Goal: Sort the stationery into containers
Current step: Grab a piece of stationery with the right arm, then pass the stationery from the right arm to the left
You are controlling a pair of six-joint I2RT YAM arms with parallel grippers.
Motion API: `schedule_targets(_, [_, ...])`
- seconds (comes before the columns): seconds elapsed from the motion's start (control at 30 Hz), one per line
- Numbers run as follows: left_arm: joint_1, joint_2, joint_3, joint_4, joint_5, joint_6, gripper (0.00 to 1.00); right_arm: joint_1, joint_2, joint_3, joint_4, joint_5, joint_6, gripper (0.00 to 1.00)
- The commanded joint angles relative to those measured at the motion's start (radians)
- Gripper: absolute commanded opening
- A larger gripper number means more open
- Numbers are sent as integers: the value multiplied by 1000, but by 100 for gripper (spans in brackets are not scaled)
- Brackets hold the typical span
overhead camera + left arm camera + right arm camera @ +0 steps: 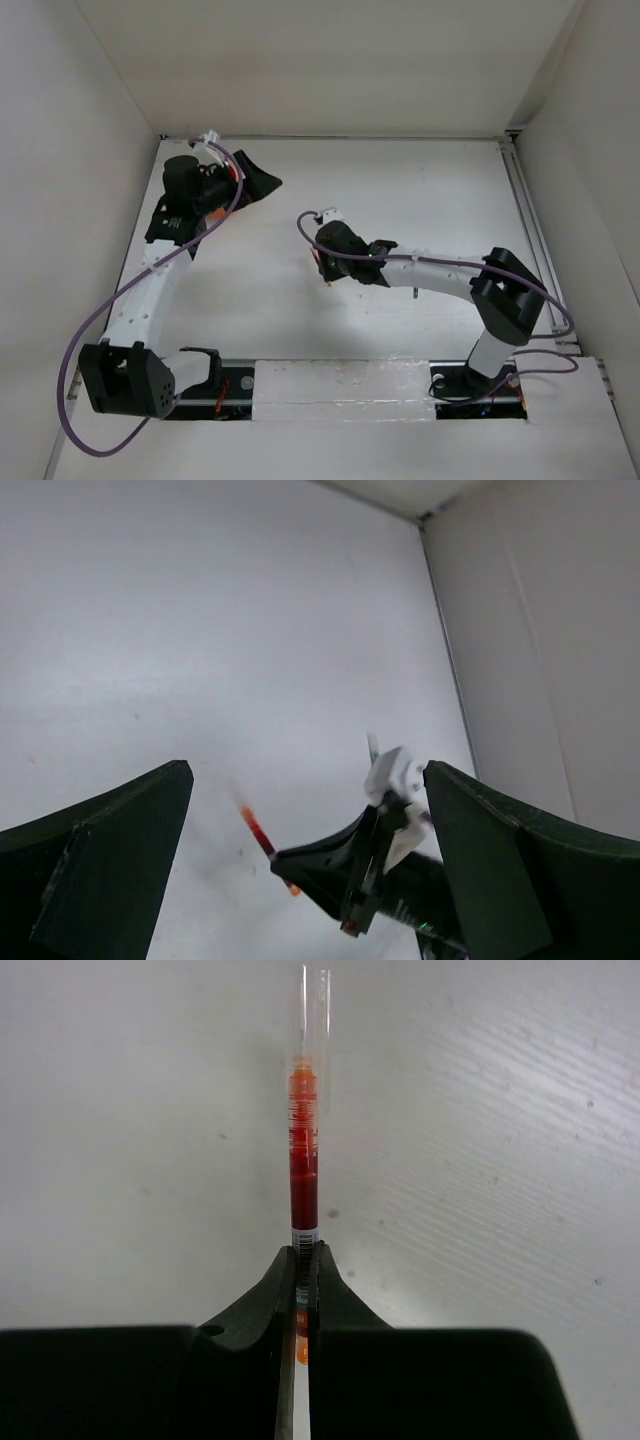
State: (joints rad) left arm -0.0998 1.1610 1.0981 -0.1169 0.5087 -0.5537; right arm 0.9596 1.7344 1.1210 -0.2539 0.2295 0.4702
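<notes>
**Left fingers** (110,870): two dark blades filling the lower left and lower right corners of the left wrist view. They are spread wide and grip nothing. In the overhead view they sit at the upper left, pointing toward the middle of the desk (420,200).

**Left arm** (150,290): white links with black joints, running from the lower left of the overhead view up to the upper left. A purple cable (85,330) loops alongside it.

**Right fingers** (270,1305): dark, at the bottom centre of the right wrist view. They are drawn together and clamped on the red-white pen (303,1170). In the overhead view they lie just left of centre.

**Red-white pen**: pinched at its white band. From there the red barrel runs straight up the middle of the right wrist view, with an orange section above it and a clear cap at the top. In the left wrist view it is a blurred red streak at the lower centre, between the left fingers. Whether it touches the desk cannot be told.

**Dark green pen** (415,292): a thin sliver on the desk, right of centre in the overhead view. It lies just beside the lower edge of the right forearm and apart from the clamped pen.

**Right arm** (500,300): white forearm and black elbow, reaching from the lower right toward the centre.

**Enclosure walls** (350,60): plain white, on the left, the right and the top.
</notes>
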Motion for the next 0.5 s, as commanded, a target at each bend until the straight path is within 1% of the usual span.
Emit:
schedule_targets(0.0, [-3,6,-99,218,214,-103,100,-21,-76,31,151,-87,4,0])
schedule_targets(0.03, [-3,6,-118,253,214,-113,100,-33,-87,57,163,-96,4,0])
schedule_targets(0.1, [-3,6,-144,253,205,-114,100,-44,-72,95,163,-96,4,0])
schedule_targets(0.13, [-3,6,-144,267,205,-114,100,-44,-62,141,163,-96,4,0])
schedule_targets(0.27, [-3,17,-144,257,205,-103,100,-53,-21,239,163,-125,4,0])
schedule_targets(0.33, [-3,26,-144,257,205,-103,100,-53,-21,266,172,-148,4,0])
schedule_targets(0.47, [-3,37,-164,247,183,-103,100,-44,-50,257,263,-182,4,0])
